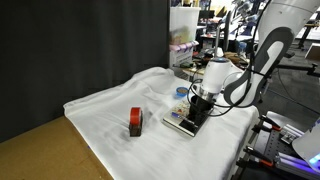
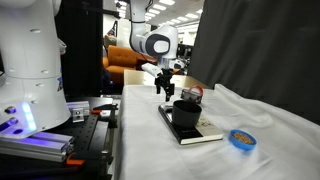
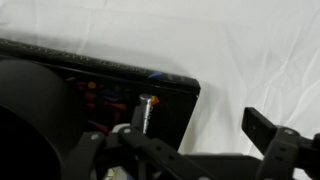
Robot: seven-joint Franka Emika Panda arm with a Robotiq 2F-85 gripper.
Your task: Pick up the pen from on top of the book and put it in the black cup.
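Observation:
The dark book (image 2: 208, 131) lies on the white cloth and also shows in an exterior view (image 1: 181, 123). The black cup (image 2: 187, 112) stands on the book; in the wrist view it fills the left edge (image 3: 30, 120). The pen (image 3: 146, 106), slim with a silver tip, shows over the book's cover (image 3: 110, 82); its lower part is hidden behind my gripper's links. My gripper (image 3: 185, 138) is open with the fingers wide apart, not touching the pen. It hovers just above the book beside the cup in both exterior views (image 1: 198, 102) (image 2: 164, 91).
A red-orange tape dispenser (image 1: 135, 122) stands on the white cloth (image 1: 110, 135) away from the book. A small blue round object (image 2: 240, 139) lies near the book's end. Shelves and clutter stand behind the table, and the robot base (image 2: 30, 90) stands beside it.

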